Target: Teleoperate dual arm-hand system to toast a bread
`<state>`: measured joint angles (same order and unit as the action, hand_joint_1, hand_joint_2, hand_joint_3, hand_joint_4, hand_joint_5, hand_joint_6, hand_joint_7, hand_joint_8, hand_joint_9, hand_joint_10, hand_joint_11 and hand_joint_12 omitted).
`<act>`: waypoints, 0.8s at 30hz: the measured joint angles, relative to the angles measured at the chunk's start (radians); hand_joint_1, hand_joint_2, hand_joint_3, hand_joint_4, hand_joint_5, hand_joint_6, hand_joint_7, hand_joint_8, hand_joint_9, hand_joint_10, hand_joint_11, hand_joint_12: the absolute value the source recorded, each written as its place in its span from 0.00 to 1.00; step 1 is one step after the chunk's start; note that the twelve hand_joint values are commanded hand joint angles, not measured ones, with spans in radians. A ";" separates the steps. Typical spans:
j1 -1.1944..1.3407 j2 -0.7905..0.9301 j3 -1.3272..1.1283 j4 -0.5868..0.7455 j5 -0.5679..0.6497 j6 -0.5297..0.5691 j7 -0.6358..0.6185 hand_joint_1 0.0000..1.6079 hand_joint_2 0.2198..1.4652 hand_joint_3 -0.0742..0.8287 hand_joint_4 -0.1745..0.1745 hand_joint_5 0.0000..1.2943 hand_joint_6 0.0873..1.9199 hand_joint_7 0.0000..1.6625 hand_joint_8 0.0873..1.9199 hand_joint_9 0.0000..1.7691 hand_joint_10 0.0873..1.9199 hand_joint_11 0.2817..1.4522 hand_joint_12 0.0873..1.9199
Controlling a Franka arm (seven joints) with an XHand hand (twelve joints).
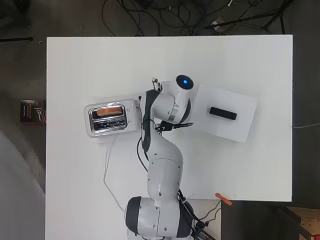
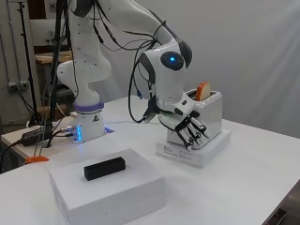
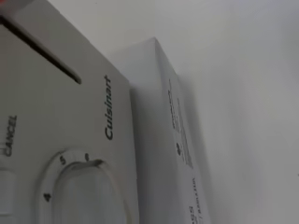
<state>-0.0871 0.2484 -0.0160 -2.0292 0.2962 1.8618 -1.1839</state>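
Overhead view, left first: shiny silver two-slot toaster (image 1: 111, 119) on its flat white box (image 2: 197, 151), brown bread slice (image 1: 109, 111) in the far slot, sticking up, not yet lowered. Side view: my hand (image 2: 186, 126) sits at the toaster's front face, fingers (image 2: 194, 136) straight, slightly spread, pointing down, holding nothing. Wrist view shows the round dial (image 3: 86, 193) and lever slot (image 3: 39, 49) close. Judgement: find the lever with a fingertip and press straight down, keeping clear of the dial. Far right: black block (image 1: 223, 113), untouched.

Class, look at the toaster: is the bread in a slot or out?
In. The bread stands in a slot of the toaster, its top poking above.
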 joint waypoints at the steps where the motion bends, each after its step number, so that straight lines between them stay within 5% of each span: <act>1: 0.000 0.000 0.002 -0.005 0.006 0.004 -0.021 0.12 0.68 0.08 0.11 0.18 0.00 0.44 0.00 0.54 0.42 0.27 0.54; 4: 0.002 -0.018 0.009 -0.018 0.013 0.012 -0.047 0.12 0.69 0.08 0.08 0.15 0.00 0.58 0.00 0.53 0.81 0.32 0.87; 5: 0.002 -0.026 0.010 -0.022 0.014 0.012 -0.044 0.12 0.69 0.08 0.06 0.15 0.00 0.57 0.13 0.53 0.89 0.35 0.93; 7: 0.002 -0.043 0.010 -0.034 0.013 0.012 -0.047 0.12 0.70 0.08 0.05 0.15 0.00 0.51 0.70 0.61 0.97 0.49 0.98; 9: 0.000 -0.053 0.004 -0.045 0.014 0.008 -0.061 0.14 0.70 0.08 0.04 0.15 0.00 0.52 0.93 0.68 0.99 0.59 1.00; 12: -0.003 -0.056 -0.012 -0.059 0.009 0.011 -0.075 0.16 0.71 0.08 0.03 0.17 0.00 0.53 1.00 0.72 1.00 0.65 1.00; 19: -0.012 -0.023 -0.050 -0.092 -0.010 0.040 -0.051 0.28 0.80 0.09 0.07 0.22 0.00 0.53 1.00 0.71 1.00 0.61 1.00; 24: -0.018 -0.009 -0.068 -0.129 0.004 0.051 -0.063 0.29 0.82 0.09 0.09 0.24 0.00 0.58 1.00 0.76 1.00 0.67 1.00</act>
<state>-0.1052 0.2398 -0.0840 -2.1583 0.3005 1.9126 -1.2470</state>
